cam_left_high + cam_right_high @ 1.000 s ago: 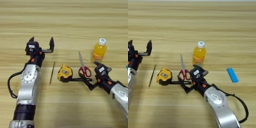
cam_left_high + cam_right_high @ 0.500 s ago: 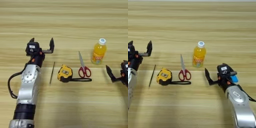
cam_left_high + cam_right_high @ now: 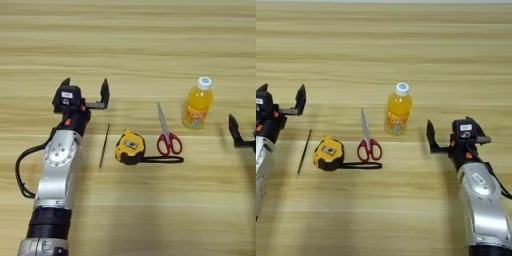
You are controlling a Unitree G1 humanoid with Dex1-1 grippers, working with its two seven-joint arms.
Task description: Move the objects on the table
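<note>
Nearest the robot, at about 7 o'clock on the table (image 3: 150,45), the left arm rises toward the left gripper (image 3: 85,95), whose two black fingers stand spread wide with nothing between them. It hovers apart from every object, at roughly 11 o'clock from the thin dark rod (image 3: 104,145).

At 5 o'clock the right arm reaches up to the right gripper (image 3: 453,136). One finger juts out on its left and another small one shows on its right, with bare table between; it reads as released and empty. It sits at 3 o'clock from the bottle, near but not touching.

In the middle band lie the objects. The rod rests nearly upright in the picture, just beside the yellow-black tape measure (image 3: 130,147), which lies at its 3 o'clock. The tape measure's black strap loop (image 3: 162,160) trails out toward 3 o'clock and passes just under the handles of the red-handled scissors (image 3: 167,135), whose closed blades point toward 12 o'clock. Farther off, at about 2 o'clock from the scissors, the orange-drink bottle (image 3: 197,104) stands upright with its white cap on.

Beyond that, the wood planks run bare to the far edge.

Judging by this layout, neither gripper holds anything and all four objects lie loose in a row, so any moving appears yet to be done.
</note>
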